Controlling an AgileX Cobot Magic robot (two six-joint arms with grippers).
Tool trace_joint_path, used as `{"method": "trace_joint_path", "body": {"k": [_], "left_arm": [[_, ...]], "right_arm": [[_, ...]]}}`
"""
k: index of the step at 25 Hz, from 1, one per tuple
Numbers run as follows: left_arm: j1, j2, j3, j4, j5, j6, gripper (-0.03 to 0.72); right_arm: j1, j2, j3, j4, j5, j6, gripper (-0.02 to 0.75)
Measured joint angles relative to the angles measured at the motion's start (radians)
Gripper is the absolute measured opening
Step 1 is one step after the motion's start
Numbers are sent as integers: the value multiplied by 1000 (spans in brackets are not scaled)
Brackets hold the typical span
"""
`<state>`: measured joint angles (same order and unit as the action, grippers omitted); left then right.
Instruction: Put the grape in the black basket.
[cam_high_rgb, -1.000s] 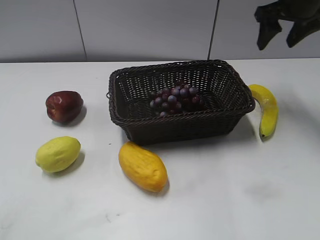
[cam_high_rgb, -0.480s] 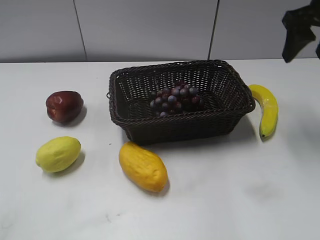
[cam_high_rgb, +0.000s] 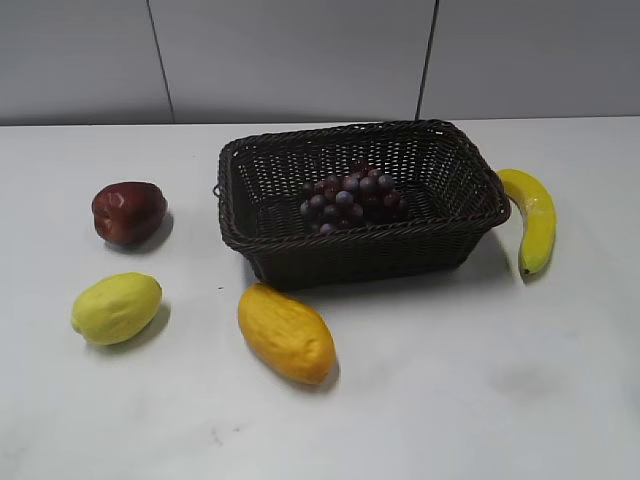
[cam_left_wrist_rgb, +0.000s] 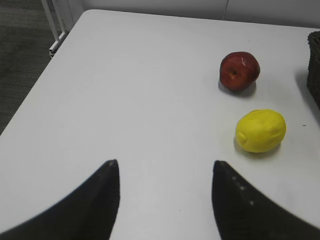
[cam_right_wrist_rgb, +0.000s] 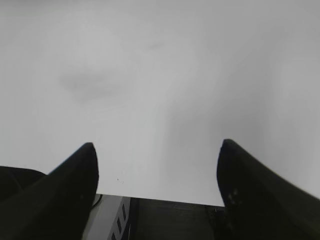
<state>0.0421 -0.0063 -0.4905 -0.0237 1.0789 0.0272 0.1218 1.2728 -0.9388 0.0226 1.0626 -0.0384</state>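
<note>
The grape (cam_high_rgb: 350, 199), a bunch of dark purple-red grapes, lies inside the black basket (cam_high_rgb: 470, 170), a dark woven wicker basket at the middle of the white table. Neither gripper shows in the exterior view. My left gripper (cam_left_wrist_rgb: 165, 167) is open and empty over the table's left part, with a corner of the basket (cam_left_wrist_rgb: 315, 65) at the right edge of its view. My right gripper (cam_right_wrist_rgb: 157, 147) is open and empty above bare table near the table's edge.
A dark red apple (cam_high_rgb: 128, 212) and a yellow lemon (cam_high_rgb: 116, 307) lie left of the basket; both show in the left wrist view, apple (cam_left_wrist_rgb: 239, 71) and lemon (cam_left_wrist_rgb: 260, 130). A yellow-orange mango (cam_high_rgb: 285, 333) lies in front. A banana (cam_high_rgb: 534, 218) lies at the basket's right.
The right arm, seen at the upper right of the exterior view earlier, has moved right and out of that view. The grape and other fruit have not moved.
</note>
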Motion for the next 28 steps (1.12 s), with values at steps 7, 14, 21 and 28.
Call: {"method": "trace_joint_path", "body": {"k": [7, 14, 21, 28], "left_arm": [[0, 0, 0, 0, 0, 0, 552], [0, 0, 0, 0, 0, 0, 552], [0, 0, 0, 0, 0, 0, 552], [0, 0, 0, 0, 0, 0, 552]], "right_arm": [[0, -236, 216, 0, -71, 0, 557], [0, -476, 371, -1, -71, -1, 556], [0, -730, 429, -1, -24, -1, 555], [0, -956, 429, -1, -22, 0, 555]]}}
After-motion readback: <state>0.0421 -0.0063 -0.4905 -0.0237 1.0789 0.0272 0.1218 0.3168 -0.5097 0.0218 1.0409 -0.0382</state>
